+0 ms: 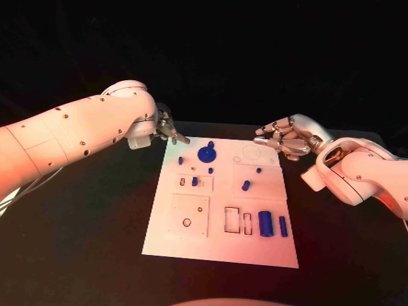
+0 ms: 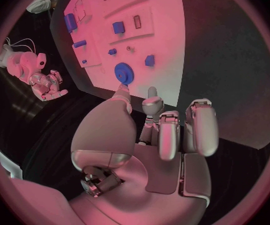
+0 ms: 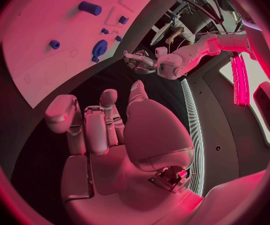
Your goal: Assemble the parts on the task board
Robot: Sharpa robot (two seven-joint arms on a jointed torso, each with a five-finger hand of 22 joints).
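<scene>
Left hand: my left hand (image 1: 167, 129) hangs at the far left corner of the task board (image 1: 220, 245), fingers (image 2: 199, 126) loosely apart, holding nothing.
Right hand: my right hand (image 1: 285, 138) hovers off the far right corner, fingers half curled, nothing held.
Done: the blue gear (image 1: 207, 153) sits on the board just ahead of my left fingertips; small pegs (image 1: 247, 185) appear seated mid-board.
Left: two blue cylinders (image 1: 266, 224) lie loose at the near right; the rectangular slots (image 1: 233, 218) beside them are open. I judge the task partly done.
Room: bare black table (image 1: 85, 236) surrounds the board; both hands are well apart.
</scene>
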